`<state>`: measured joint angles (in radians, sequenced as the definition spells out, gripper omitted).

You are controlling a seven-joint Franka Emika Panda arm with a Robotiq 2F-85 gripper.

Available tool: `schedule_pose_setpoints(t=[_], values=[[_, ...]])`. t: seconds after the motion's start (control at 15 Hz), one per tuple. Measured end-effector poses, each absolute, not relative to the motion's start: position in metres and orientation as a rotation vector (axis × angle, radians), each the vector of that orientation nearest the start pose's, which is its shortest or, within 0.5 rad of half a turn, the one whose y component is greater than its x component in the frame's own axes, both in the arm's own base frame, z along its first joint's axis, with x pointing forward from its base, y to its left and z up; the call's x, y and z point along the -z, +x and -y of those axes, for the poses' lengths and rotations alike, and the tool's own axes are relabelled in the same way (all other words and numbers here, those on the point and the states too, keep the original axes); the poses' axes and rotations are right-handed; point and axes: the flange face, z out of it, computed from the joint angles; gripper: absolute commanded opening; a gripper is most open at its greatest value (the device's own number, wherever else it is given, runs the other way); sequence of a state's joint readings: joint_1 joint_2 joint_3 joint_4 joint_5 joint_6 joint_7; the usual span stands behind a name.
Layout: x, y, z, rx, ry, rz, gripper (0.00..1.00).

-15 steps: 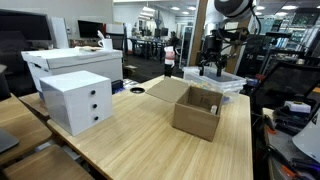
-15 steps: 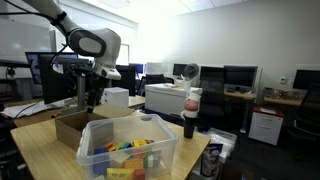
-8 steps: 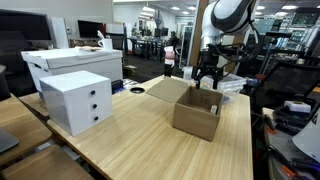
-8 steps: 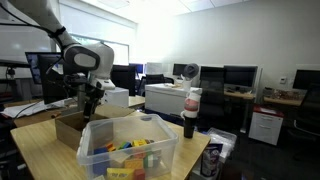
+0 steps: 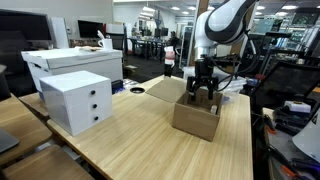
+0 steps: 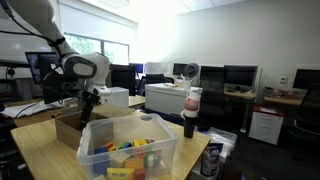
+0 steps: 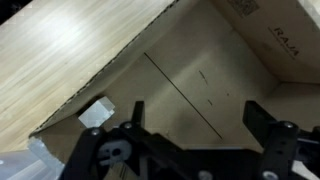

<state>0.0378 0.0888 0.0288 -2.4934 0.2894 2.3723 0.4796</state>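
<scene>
The tool (image 5: 202, 90) hangs wide open and empty at the mouth of the cardboard box (image 5: 196, 118) on the counter (image 5: 120, 140). In the wrist view a small white block (image 7: 97, 112) lies inside by the wall, at the tool's nine o'clock, not yet grasped.

Office with wooden table (image 5: 130, 135), white drawer unit (image 5: 78, 100) (monitors (image 6: 240, 78), perhaps windows (image 6: 95, 45), behind).

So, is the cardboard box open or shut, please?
Open: the cardboard box has its flaps spread, and the wrist view shows its inside.
</scene>
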Motion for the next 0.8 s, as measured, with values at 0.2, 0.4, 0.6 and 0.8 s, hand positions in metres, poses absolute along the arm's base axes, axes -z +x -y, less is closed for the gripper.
schedule_pose_setpoints(t=[0.2,0.4,0.6,0.8], values=[[-0.226,0.448,-0.043,-0.412,-2.839,-0.915,1.00],[-0.219,0.450,-0.044,-0.448,-2.821,-0.882,1.00],[-0.210,0.449,-0.044,-0.503,-2.802,-0.838,1.00],[-0.207,0.444,-0.045,-0.572,-2.796,-0.824,1.00]])
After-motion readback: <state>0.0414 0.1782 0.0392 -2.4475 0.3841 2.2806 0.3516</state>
